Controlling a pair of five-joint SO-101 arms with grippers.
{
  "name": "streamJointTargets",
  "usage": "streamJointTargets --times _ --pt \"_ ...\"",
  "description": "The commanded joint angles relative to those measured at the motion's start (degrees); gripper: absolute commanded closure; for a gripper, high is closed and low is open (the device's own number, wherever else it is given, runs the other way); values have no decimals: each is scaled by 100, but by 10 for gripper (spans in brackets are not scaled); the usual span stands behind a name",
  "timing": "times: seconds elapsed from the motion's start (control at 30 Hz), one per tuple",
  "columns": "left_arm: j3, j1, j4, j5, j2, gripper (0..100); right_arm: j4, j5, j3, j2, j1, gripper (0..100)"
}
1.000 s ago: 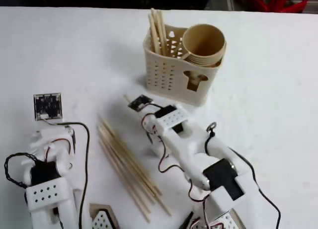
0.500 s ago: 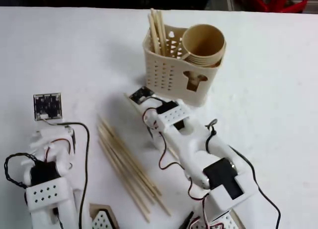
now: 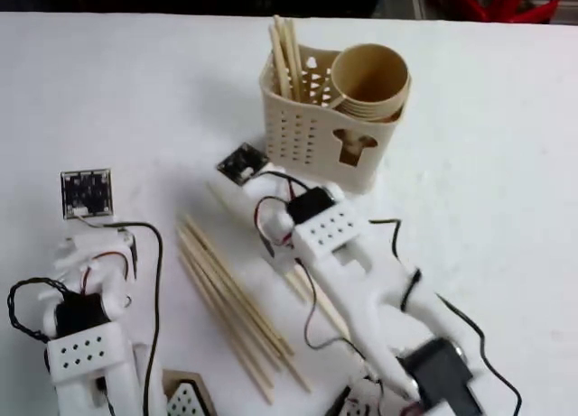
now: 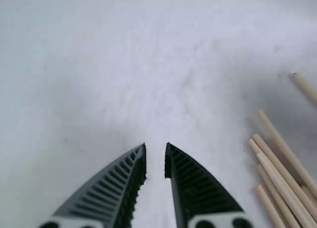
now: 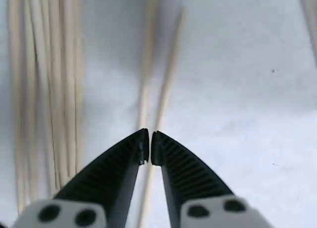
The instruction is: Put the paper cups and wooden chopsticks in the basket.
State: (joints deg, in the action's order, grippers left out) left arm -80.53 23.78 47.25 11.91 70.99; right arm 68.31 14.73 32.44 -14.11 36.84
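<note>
A cream perforated basket (image 3: pixel 312 132) at the table's far middle holds stacked paper cups (image 3: pixel 370 78) and several upright chopsticks (image 3: pixel 287 46). A loose bundle of wooden chopsticks (image 3: pixel 230 299) lies on the white table between the arms. My right arm (image 3: pixel 330 231) stretches over the table in front of the basket. Its gripper (image 5: pixel 149 148) is shut, and two chopsticks (image 5: pixel 171 65) meet at its tips and run under the arm (image 3: pixel 325 303). The bundle (image 5: pixel 49 89) lies beside them. My left gripper (image 4: pixel 155 148) hovers low over bare table with a narrow gap, chopstick ends (image 4: pixel 277 171) off to its side.
The left arm (image 3: pixel 86 317) sits folded at the near left corner, its cable looping beside it. Bare white table surrounds the basket on the left and right. Dark and red objects line the far edge behind the table.
My right arm has stretched forward and to the left, away from its base. The chopstick end poking out ahead of it shifted left with it. The left arm has not moved.
</note>
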Motion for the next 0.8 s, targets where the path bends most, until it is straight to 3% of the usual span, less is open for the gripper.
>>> streamJointTargets --times 0.0,0.23,0.37,0.5,0.77 --pt "35 22 -149 35 92 917 110 18 -88 -752 13 981" --pt "35 22 -149 35 92 917 75 18 62 -1086 215 979" --pt "35 22 -149 35 92 917 -180 -62 299 -637 558 878" --pt "35 22 -149 35 92 917 -734 -633 316 171 725 791" --pt "35 22 -149 35 92 917 -2114 -651 299 1648 708 790"
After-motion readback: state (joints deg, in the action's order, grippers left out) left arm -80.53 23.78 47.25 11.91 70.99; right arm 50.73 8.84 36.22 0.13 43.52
